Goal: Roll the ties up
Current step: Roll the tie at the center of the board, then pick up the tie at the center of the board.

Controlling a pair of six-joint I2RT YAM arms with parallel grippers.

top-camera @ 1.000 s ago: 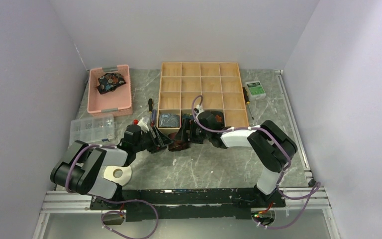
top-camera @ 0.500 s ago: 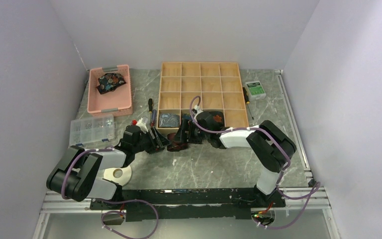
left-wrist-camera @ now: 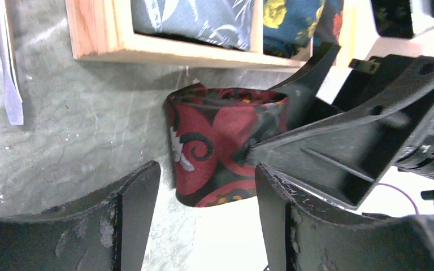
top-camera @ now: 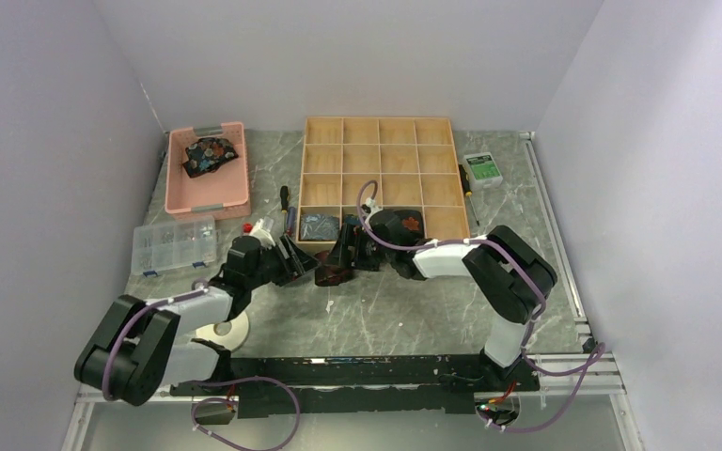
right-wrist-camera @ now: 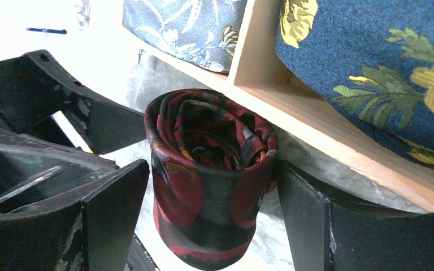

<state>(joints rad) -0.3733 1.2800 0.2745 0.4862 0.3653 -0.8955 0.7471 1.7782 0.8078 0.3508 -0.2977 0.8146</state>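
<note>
Right wrist: your right hand [right-wrist-camera: 213, 169] is open around the rolled tie [right-wrist-camera: 203, 197], a finger beside each flank. The roll is standing on end on the counter [top-camera: 414, 301], just beside the near wall of the wooden tray [right-wrist-camera: 328, 141], probably staging for a compartment. Your left hand [left-wrist-camera: 207, 165] is sitting spread around the roll's other side, clamping nothing. I'm counting five ties: this roll, a grey-blue roll [right-wrist-camera: 181, 28] and a dark blue roll [right-wrist-camera: 373, 56] in adjoining compartments, a dark red-flowered one in another compartment, and one bunched tie [top-camera: 209, 153] in the pink bin [top-camera: 209, 195].
</note>
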